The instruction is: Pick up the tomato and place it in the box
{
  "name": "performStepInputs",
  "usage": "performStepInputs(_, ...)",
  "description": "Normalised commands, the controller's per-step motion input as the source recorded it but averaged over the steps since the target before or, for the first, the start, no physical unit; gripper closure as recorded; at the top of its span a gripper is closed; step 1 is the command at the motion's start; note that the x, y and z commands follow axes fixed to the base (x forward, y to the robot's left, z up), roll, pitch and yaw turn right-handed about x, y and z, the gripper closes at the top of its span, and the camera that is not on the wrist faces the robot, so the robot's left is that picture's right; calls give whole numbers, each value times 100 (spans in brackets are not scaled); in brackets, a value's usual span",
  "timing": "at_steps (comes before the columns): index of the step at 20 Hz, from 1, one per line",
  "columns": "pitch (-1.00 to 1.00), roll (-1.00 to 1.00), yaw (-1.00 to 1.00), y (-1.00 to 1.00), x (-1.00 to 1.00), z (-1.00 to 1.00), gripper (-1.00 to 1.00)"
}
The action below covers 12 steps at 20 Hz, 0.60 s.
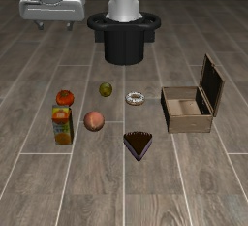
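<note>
Far from the box, a small round red tomato point(65, 98) sits at frame left on the grey-brown wood-plank floor point(194, 191).
The white-and-grey tool point(50, 13) hangs at upper left, beside the arm's black base point(123, 38); whether it is apart or together cannot be told. An orange juice carton point(62, 125) stands just below the tomato. The open brown wooden box point(189, 112), lid tilted back, sits at right. Between them lie a pinkish peach point(94, 121), a small green fruit point(106, 89), a pale ring-shaped pastry point(136, 98) and a dark cake wedge point(139, 145).
</note>
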Motion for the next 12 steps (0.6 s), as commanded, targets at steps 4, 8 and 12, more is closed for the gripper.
performStepInputs(4, 0, 0, 0, 0, 50, -50, -100)
performStepInputs(8, 0, 0, 0, 0, 0, -100, -100)
performStepInputs(12, 0, 0, 0, 0, 0, -100, -100)
